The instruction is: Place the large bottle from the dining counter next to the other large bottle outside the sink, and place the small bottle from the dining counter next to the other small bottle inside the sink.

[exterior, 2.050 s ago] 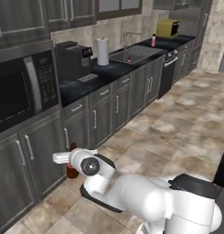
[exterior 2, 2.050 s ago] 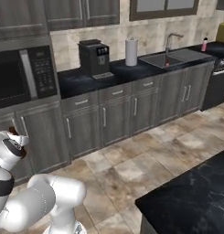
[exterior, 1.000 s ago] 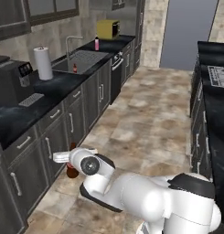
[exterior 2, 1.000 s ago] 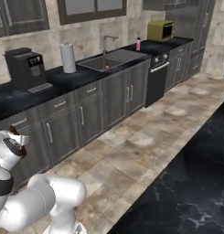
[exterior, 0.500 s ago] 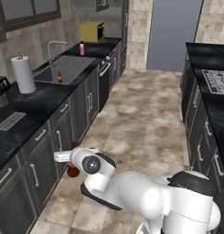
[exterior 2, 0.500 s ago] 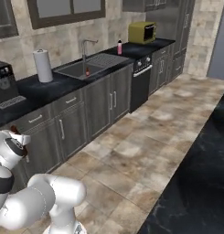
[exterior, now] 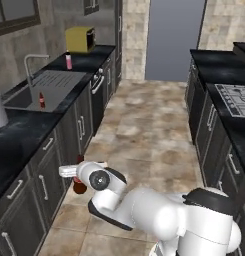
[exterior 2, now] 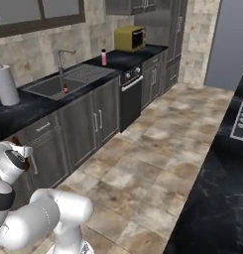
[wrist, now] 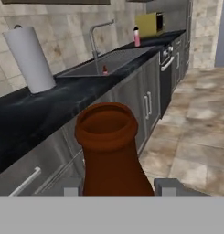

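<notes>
Counted: one brown bottle (wrist: 112,151); one pink bottle (exterior: 68,61) on the counter; one small red bottle (exterior: 42,100) in the one sink (exterior: 24,98); one faucet (exterior: 33,64); one paper towel roll (exterior 2: 6,85); one yellow microwave (exterior 2: 130,38).

The tiled floor (exterior: 144,130) between the two black counters lies open to the far grey door (exterior: 173,37). On the left counter (wrist: 54,103), a paper towel roll (wrist: 29,52) stands near the sink (wrist: 93,68), the faucet (wrist: 97,39) arches over its far rim, and a pink bottle (wrist: 136,36) and yellow microwave (wrist: 150,23) stand farther along.
</notes>
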